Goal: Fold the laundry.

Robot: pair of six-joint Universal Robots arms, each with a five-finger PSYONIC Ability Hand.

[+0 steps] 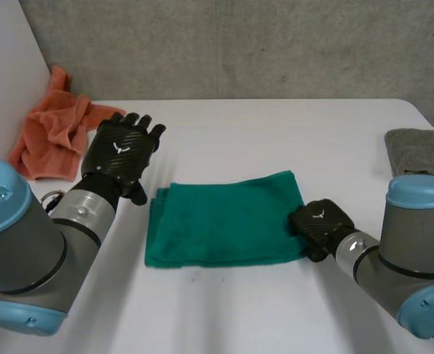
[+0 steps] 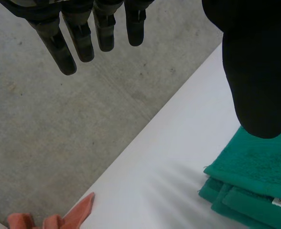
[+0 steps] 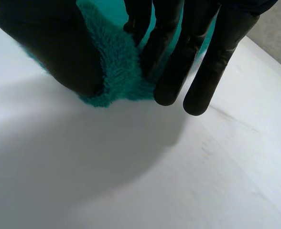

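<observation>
At the far left of the table (image 1: 276, 125), an orange cloth (image 1: 54, 133) was seen crumpled near the back edge, well apart from the work. Just beside it, the left hand (image 1: 121, 151) was held raised above the table, its fingers straight and spread and nothing grasped; in its wrist view only the layered left corner of the green towel (image 1: 228, 217) was found below the thumb, with bare table between. The towel itself was laid flat in the middle of the table, already folded at least once, its long axis running across from one arm to the other. At the towel's right end, close to the near corner, the right hand (image 1: 319, 223) was set down on the cloth. In its wrist view a tuft of the towel's edge was seen nipped between thumb and fingers, so a hold on that end was judged to be made. The right hand was therefore judged to be the nearer and the one in charge, and the coming move was judged to turn on that end being carried leftwards along the long axis. The white surface was smooth and bare around the towel. A grey cloth (image 1: 420, 151) lay at the right edge, and a concrete wall (image 1: 239, 44) stood behind.
</observation>
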